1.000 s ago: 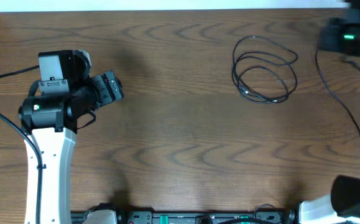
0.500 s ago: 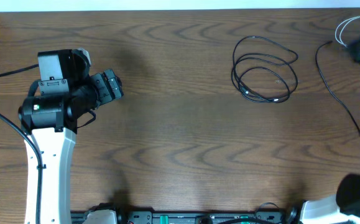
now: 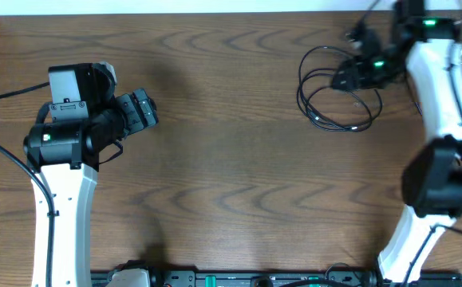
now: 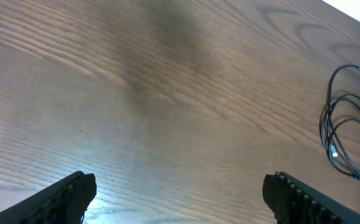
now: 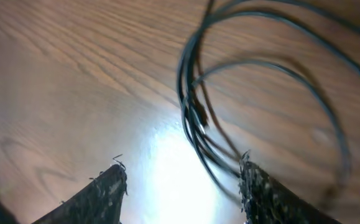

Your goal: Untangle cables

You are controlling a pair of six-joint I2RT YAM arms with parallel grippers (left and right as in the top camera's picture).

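The left arm [image 3: 63, 199] comes up from the near edge at the left side of the wooden bench [image 3: 238, 183]. A small green light [image 3: 47, 137] glows on its dark joint. The left end effector [image 3: 144, 112] points rightward over bare wood, its jaws spread wide with nothing between them. In its wrist view, both fingers [image 4: 68, 196] stand far apart above the grain.

Well off to the right, the black cable [image 3: 338, 100] lies on the bench in several loose, overlapping loops. The right arm [image 3: 438, 96] comes up from the near edge at the right side and bends over this coil, with green lights on its upper links. The right end effector [image 3: 349, 77] sits over the coil's upper edge, jaws partly apart and clamping nothing. In its wrist view, the bundled strands of the black cable [image 5: 195, 112] run across the wood between the two fingertips [image 5: 108, 186]. The left-hand tip does not touch the strands; whether the right-hand tip touches them cannot be told.
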